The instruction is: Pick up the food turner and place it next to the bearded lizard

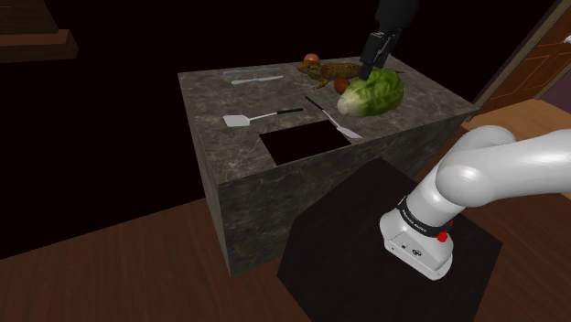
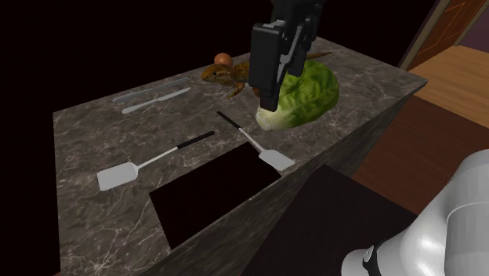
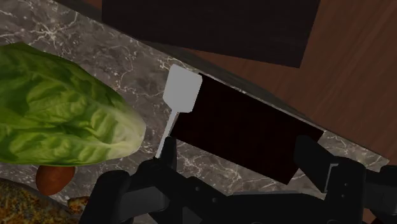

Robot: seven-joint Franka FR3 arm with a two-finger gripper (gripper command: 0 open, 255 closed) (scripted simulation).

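Two food turners with pale blades and thin black handles lie on the dark marble counter (image 1: 229, 165). One turner (image 1: 335, 120) (image 2: 258, 145) (image 3: 181, 92) lies beside the lettuce, its blade at the rim of the dark cut-out. The other turner (image 1: 247, 118) (image 2: 133, 169) lies farther toward the shoulder view's left. The brown bearded lizard (image 1: 332, 70) (image 2: 226, 75) (image 3: 22, 205) lies at the counter's back. My black gripper (image 1: 369, 69) (image 2: 269, 90) (image 3: 238, 153) hangs above the lizard and lettuce, open and holding nothing.
A green lettuce head (image 1: 373, 91) (image 2: 304, 96) (image 3: 57, 111) sits next to the lizard with a small red fruit (image 1: 341, 85) (image 3: 54, 179) between them. An orange ball (image 1: 311, 59) (image 2: 223, 58), a grey knife (image 1: 256, 80) (image 2: 153, 98) and a rectangular black cut-out (image 1: 302, 143) (image 2: 208, 196) share the counter.
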